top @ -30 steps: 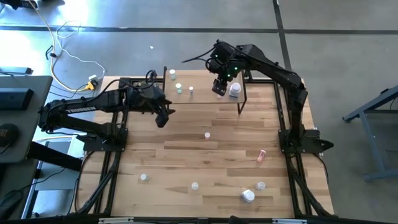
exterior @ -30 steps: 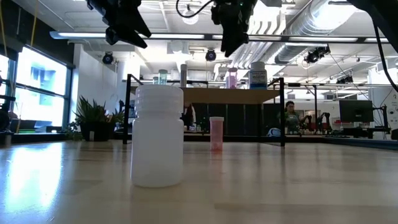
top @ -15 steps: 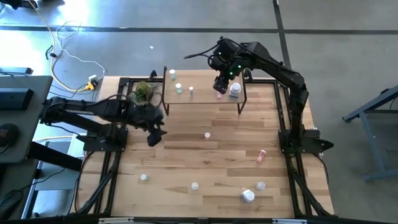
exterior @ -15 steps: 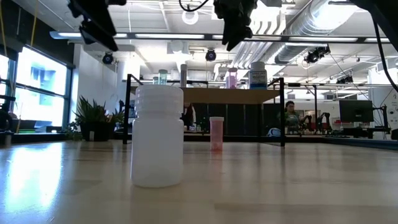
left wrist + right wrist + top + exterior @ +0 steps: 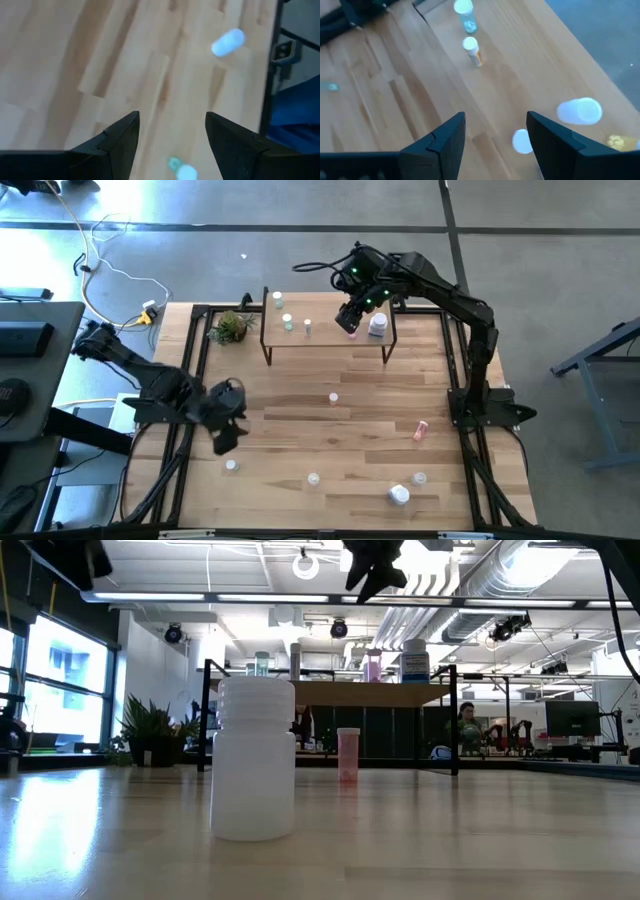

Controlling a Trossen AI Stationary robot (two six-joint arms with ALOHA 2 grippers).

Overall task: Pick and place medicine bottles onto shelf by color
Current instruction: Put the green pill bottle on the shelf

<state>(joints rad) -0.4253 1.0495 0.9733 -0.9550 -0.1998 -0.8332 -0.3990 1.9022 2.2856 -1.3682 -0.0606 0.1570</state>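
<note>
shelf (image 5: 325,338) crowded – bottles (image 5: 287,323), table centre open

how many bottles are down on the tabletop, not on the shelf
6: a mid-table bottle, a pink bottle toward the right, a left-side bottle near the left hand, near the front edge a middle bottle, a right bottle and a larger white bottle. Arms might hide more.

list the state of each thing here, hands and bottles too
left hand: open, empty, well above the table's left side
right hand: open, empty, above the shelf
shelf: upright, bottles standing on it
large white bottle on shelf: upright, beside the right hand
pink bottle: lying on its side on the table
large white bottle near the front edge: upright
plant: upright by the shelf
</note>
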